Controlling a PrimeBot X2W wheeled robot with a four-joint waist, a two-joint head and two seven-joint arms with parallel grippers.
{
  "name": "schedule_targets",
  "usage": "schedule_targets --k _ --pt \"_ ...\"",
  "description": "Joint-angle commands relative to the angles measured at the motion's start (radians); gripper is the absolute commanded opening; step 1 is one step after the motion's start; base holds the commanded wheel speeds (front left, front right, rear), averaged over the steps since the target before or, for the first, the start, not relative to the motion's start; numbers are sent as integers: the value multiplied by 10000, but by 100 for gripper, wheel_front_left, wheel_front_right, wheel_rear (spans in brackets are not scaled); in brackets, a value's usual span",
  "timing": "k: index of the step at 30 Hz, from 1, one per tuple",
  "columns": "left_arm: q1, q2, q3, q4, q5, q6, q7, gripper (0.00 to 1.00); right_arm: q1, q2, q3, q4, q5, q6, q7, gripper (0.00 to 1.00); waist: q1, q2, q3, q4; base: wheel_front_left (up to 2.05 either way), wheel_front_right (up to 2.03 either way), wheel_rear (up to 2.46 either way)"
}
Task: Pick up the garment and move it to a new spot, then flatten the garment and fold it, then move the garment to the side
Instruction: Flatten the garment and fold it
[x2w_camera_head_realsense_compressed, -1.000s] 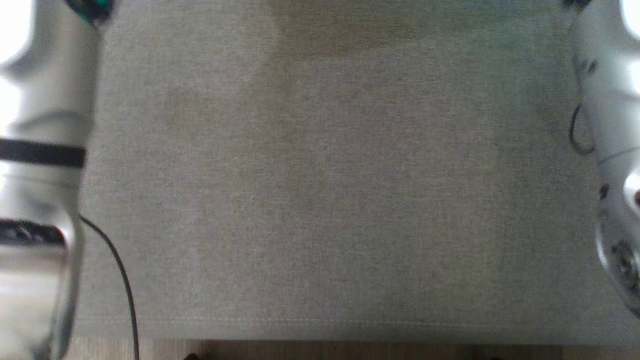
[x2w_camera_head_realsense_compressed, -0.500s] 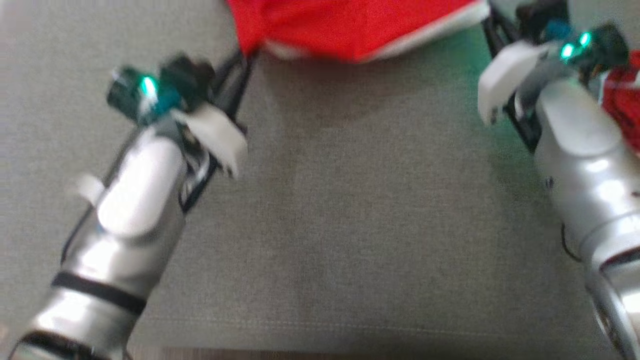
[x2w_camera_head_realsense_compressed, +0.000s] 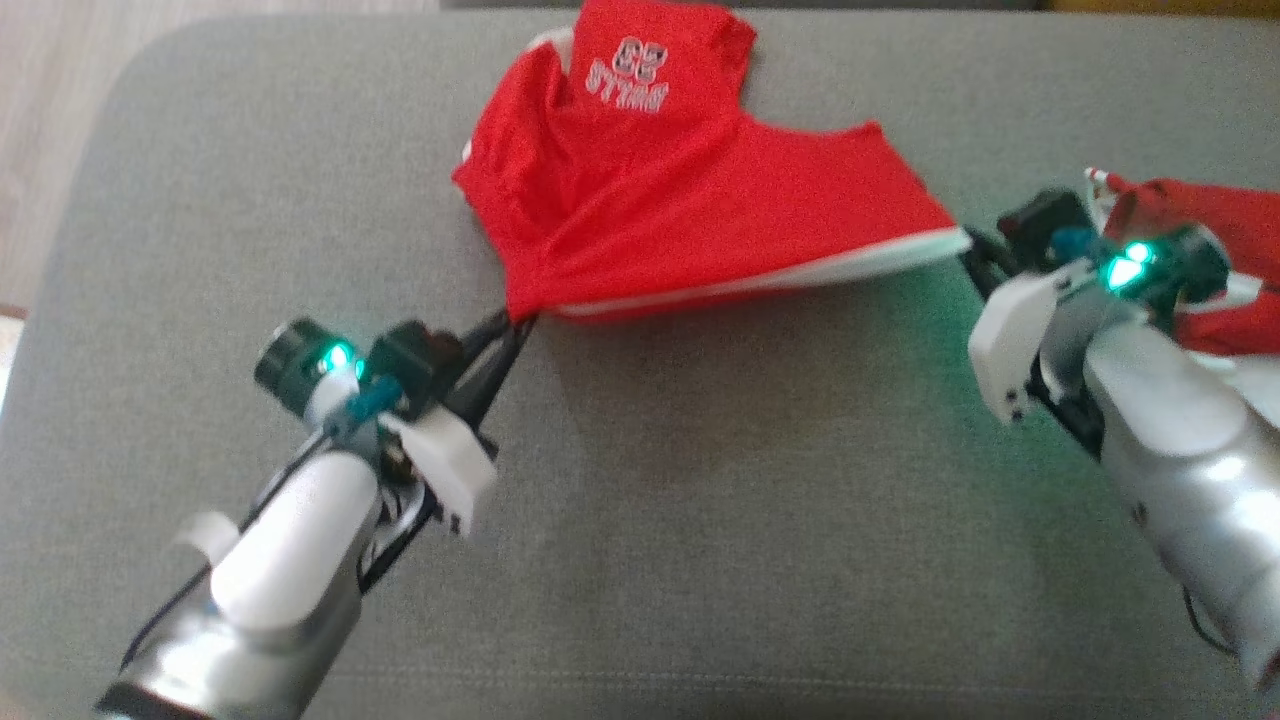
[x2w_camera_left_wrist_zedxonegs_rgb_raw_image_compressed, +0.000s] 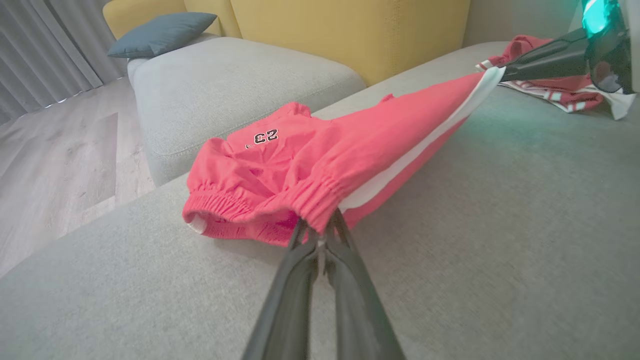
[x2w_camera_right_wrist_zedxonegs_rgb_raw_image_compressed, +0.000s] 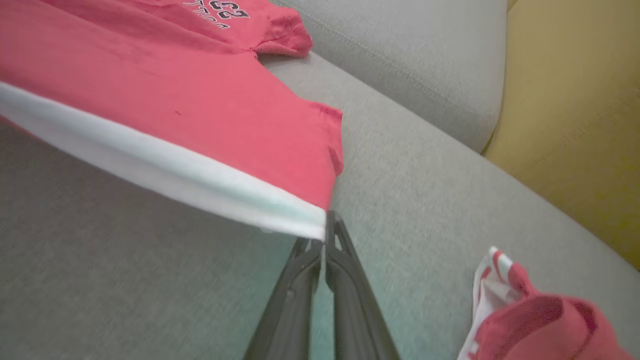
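The garment is a pair of red shorts with a white side stripe and printed lettering. It hangs stretched between my two grippers over the grey sofa seat, its far part resting on the cushion. My left gripper is shut on the elastic waistband corner. My right gripper is shut on the opposite corner by the white stripe. The left wrist view shows the garment rising toward the right gripper's dark fingers. In the right wrist view the garment spreads away to the upper left.
A second red and white cloth lies crumpled on the seat just behind my right wrist. A yellow sofa back, another grey cushion with a blue pillow, and wooden floor lie beyond.
The head camera has tilted up: bare cushion and blurred forearms gave way to the garment and both grippers. Both grips look the same as half a second ago.
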Motion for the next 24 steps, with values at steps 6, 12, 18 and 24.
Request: schedule_targets --k 6,12,18,24 --pt "806 607 186 -697 22 101 -91 0 1083 -1652 1853 -2606 2527 63 1612 0 0 -1 -938 -249 0 0 0" --pt "1853 844 8 -1594 -204 235 95 0 1777 -3197 2771 -4828 4214 63 2861 0 0 -1 -1556 -410 0 0 0" --pt "2857 1062 -287 -2869 -447 315 683 0 2485 -4332 3188 -6464 5341 63 3995 0 0 -1 -1949 -488 0 0 0" --pt "3782 1361 -456 -4644 -795 604 1544 0 2805 -5715 2934 -8214 6023 63 4967 0 0 -1 -1993 -392 0 0 0"
